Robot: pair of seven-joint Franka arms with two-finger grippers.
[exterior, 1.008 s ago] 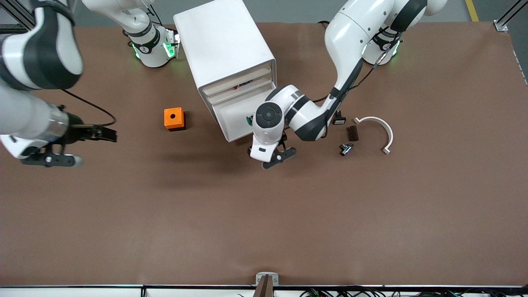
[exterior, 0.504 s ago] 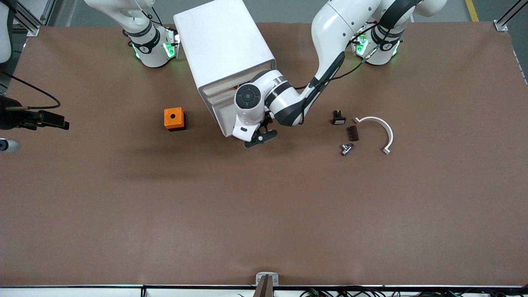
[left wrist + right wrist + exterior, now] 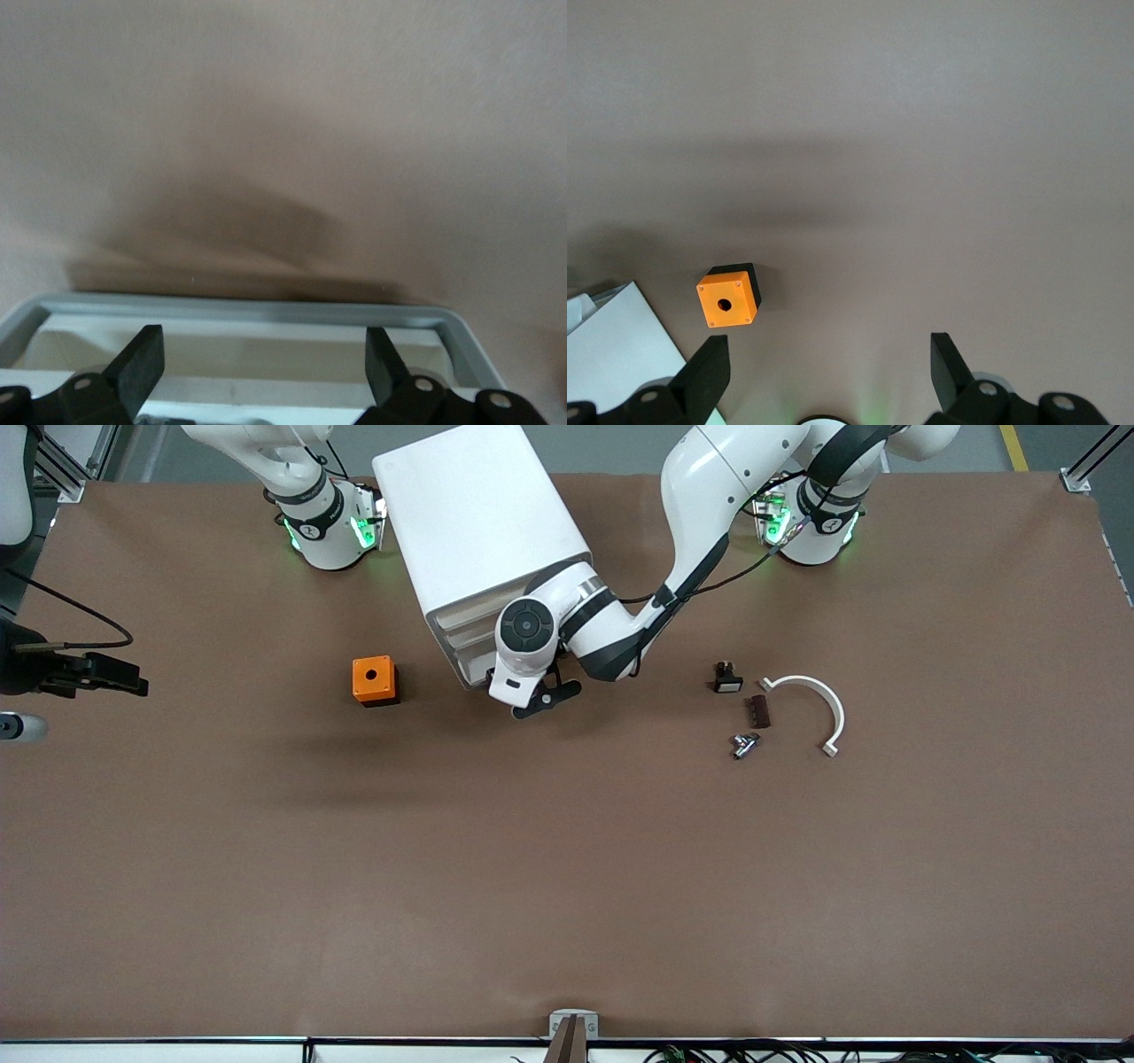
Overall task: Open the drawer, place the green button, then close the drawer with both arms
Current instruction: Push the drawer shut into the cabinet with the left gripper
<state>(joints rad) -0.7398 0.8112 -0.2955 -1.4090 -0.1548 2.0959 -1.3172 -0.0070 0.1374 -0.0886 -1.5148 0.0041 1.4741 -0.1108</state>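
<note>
left gripper was parked right at the cabinet's drawer front. right gripper hung out at the tabletop's right-arm edge. orange box sat beside the cabinet.

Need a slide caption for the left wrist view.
Open left gripper at the front rim of the white drawer, brown table around it.

A brown table is filling the view, grey floor showing along its top edge.
</note>
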